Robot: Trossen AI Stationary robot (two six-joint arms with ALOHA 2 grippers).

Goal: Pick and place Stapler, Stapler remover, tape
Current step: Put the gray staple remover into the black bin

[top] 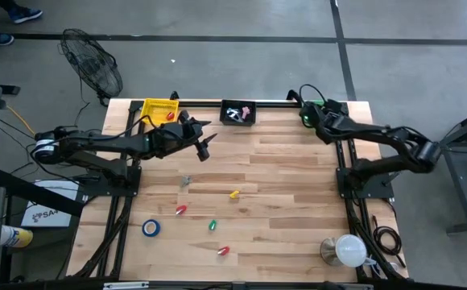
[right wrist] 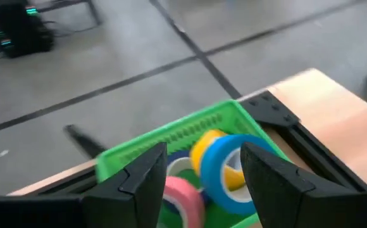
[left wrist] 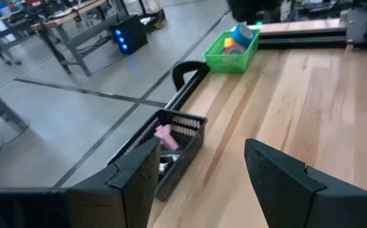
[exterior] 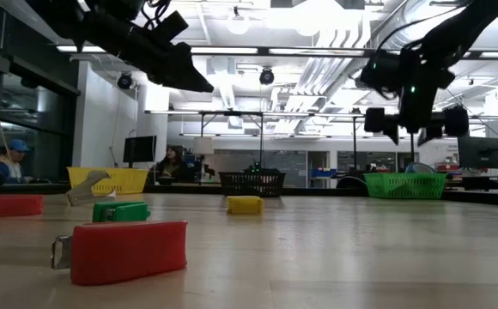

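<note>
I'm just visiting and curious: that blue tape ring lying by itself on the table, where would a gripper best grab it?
The blue tape lies flat on the table, open centre facing up. Probably best to come straight down from above, one finger in the hole and one outside, pinching the ring's wall. Nothing lies against it, so any side of the ring should do. The left gripper is nearer.

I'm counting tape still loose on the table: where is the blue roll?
In the high view the blue tape roll lies flat near the table's front left, left of the green piece and below-left of the nearest red piece.
</note>
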